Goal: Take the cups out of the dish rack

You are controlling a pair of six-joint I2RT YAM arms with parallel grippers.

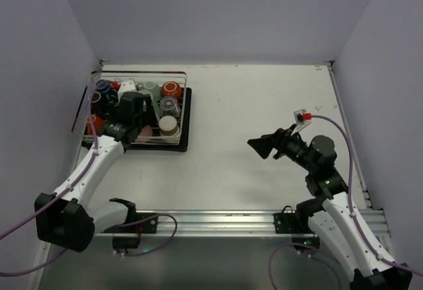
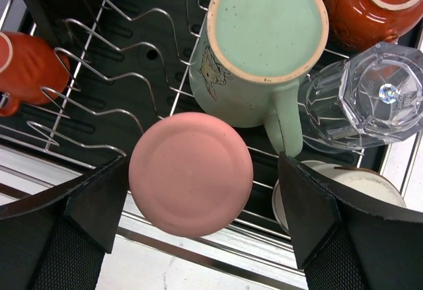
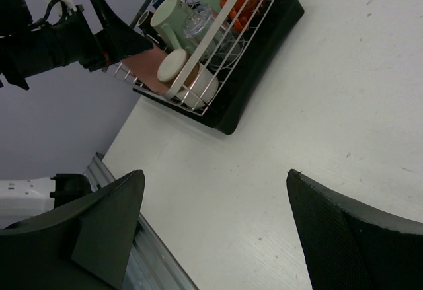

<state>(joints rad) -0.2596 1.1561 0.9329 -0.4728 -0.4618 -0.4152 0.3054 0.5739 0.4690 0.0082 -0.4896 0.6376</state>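
The dish rack [image 1: 182, 80] stands at the table's far left on a black tray [image 3: 264, 32]. It holds a pink tumbler [image 2: 191, 173] upside down, a teal-green mug [image 2: 264, 26], orange cups [image 2: 370, 6] [image 2: 26, 65], a clear glass [image 2: 370, 92] and a cream-rimmed brown cup [image 2: 370, 191]. A blue cup [image 1: 104, 86] sits at the rack's far left. My left gripper [image 2: 201, 207] is open and straddles the pink tumbler's base; the left finger is at its side, and a gap remains on the right. My right gripper [image 1: 254, 145] is open and empty above bare table, far from the rack.
Grey walls close in the table on the left, back and right. A metal rail [image 1: 218, 220] runs along the near edge between the arm bases. In the right wrist view the rack [image 3: 198, 52] lies far ahead, with white table surface [image 3: 277, 138] under the fingers.
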